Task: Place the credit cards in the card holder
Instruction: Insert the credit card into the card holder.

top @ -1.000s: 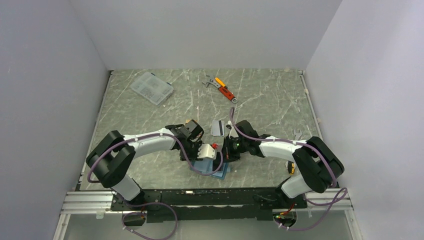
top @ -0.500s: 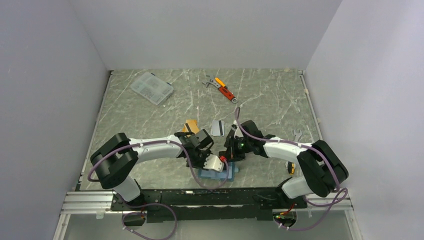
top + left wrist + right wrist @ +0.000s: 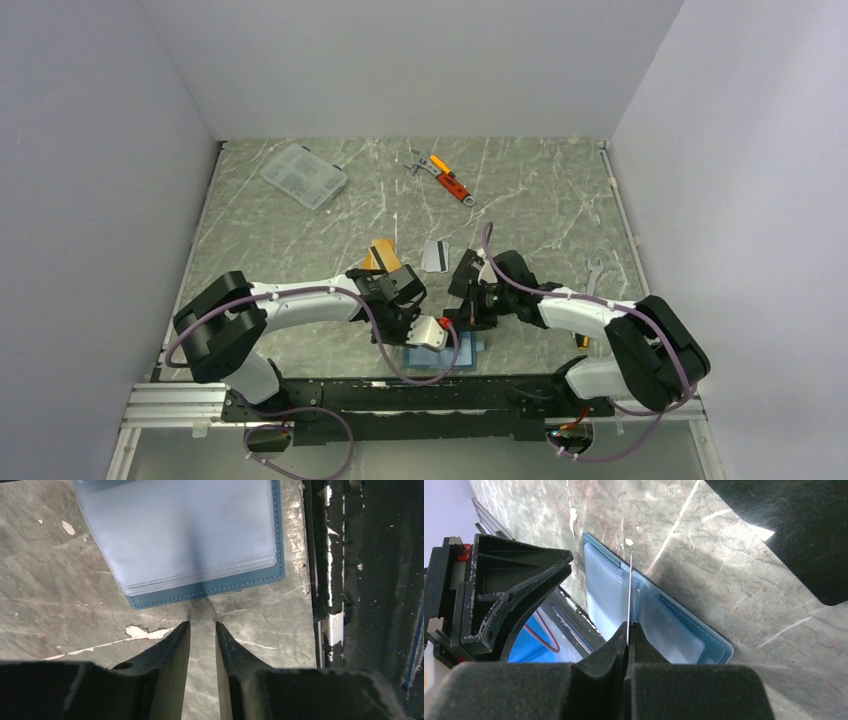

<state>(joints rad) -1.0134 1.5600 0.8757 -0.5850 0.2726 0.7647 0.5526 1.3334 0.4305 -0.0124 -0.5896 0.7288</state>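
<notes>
— What lies on the green marbled table?
— A red-and-yellow adjustable wrench, toward the far edge.
— Anything close to that wrench?
— A small grey metal tool, just beside it on the left.
— And farther from it?
— A clear compartment box well to its left, and a silver spanner well apart on the near right.

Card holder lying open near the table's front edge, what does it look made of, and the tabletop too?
Card holder: teal matte cover, probably leather or imitation, going by the stitched border; its sleeves look like soft frosted clear plastic. Tabletop: grey-green marble-look, likely a coating, since white chips show.
</notes>
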